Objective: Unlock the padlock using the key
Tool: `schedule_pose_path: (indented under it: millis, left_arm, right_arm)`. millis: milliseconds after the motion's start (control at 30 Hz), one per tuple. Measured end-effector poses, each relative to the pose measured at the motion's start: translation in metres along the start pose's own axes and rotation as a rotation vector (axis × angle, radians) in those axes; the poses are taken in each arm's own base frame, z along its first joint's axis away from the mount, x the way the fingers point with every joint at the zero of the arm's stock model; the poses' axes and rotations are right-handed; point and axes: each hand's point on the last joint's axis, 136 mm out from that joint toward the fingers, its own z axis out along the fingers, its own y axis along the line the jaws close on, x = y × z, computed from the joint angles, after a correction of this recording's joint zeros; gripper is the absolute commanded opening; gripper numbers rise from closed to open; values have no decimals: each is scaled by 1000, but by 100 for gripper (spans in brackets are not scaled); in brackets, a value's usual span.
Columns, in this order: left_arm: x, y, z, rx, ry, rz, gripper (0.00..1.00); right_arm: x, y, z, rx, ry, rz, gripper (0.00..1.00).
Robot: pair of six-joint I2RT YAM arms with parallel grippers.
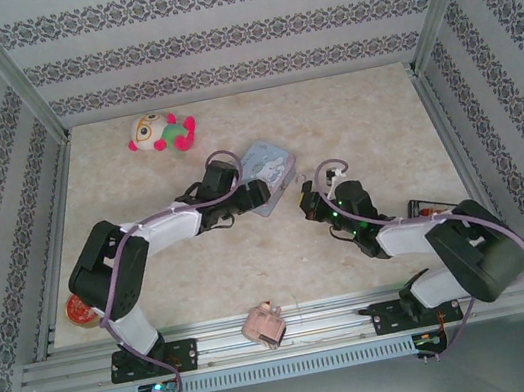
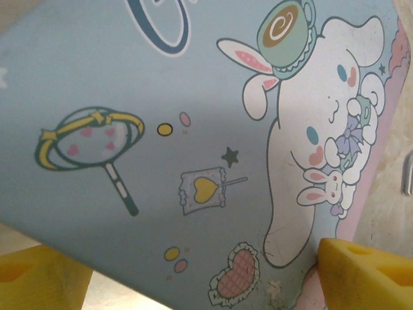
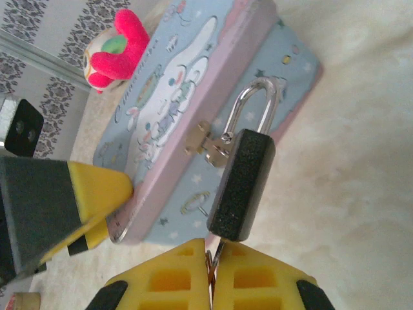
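While pointed shackle-first toward 1 o'clock, the black metal padlock (image 3: 242,184) is hung just above a thin silvery key (image 3: 215,252) pinched between the right fingers (image 3: 171,274).

pale blue cartoon tin (image 1: 268,170): 1 | black metal padlock (image 3: 242,184): 1 | thin silvery key (image 3: 212,257): 1 | pink-green plush toy (image 1: 162,132): 1 | pink blocky object (image 1: 263,324): 1

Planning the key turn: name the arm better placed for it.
Right. The right gripper pinches the key, tip at the padlock; the left gripper is open at the tin, one finger against its end.
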Motion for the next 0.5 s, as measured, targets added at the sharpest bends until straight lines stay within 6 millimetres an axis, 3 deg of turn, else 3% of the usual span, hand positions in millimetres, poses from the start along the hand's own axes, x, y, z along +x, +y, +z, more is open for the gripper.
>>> schedule_pose_path:
  millis: [200, 400, 500]
  left_arm:
    - [-10, 9, -3, 3, -4, -18, 86]
    - [-25, 28, -9, -21, -21, -31, 99]
    - [-29, 35, -13, -34, -24, -38, 99]
  right_arm:
    - [-1, -1, -17, 28, 4, -47, 0]
    - [-1, 0, -38, 82, 44, -156, 0]
    - [-8, 6, -47, 101, 59, -227, 0]
